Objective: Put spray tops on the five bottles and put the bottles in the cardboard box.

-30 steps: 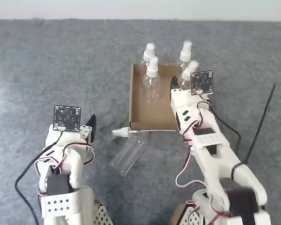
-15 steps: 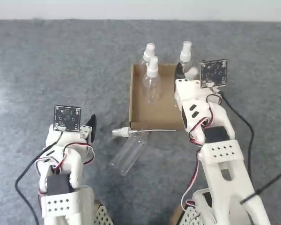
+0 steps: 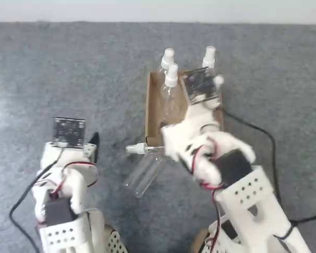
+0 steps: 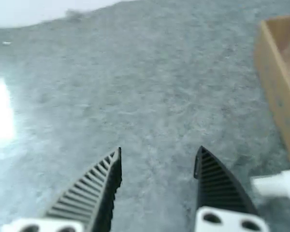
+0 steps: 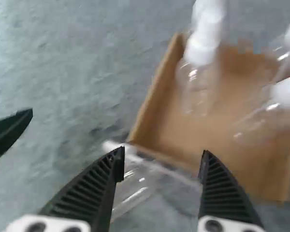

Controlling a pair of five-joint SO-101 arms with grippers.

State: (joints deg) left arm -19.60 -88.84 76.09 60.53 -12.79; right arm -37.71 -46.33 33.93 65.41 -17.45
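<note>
No readable text or labels.

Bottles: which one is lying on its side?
The clear bottle on the grey surface just outside the cardboard box, on the side nearest the arms. The other four bottles stand upright.

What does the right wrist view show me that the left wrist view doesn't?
Right wrist, not left wrist: the right gripper, open and aimed at the lying bottle and its clear body, plus the inside of the cardboard box with upright spray-topped bottles standing in it. Left wrist, not right wrist: the left gripper, open above the grey table. Both: the cardboard box's wall, the grey table, and the loose white spray top.
</note>
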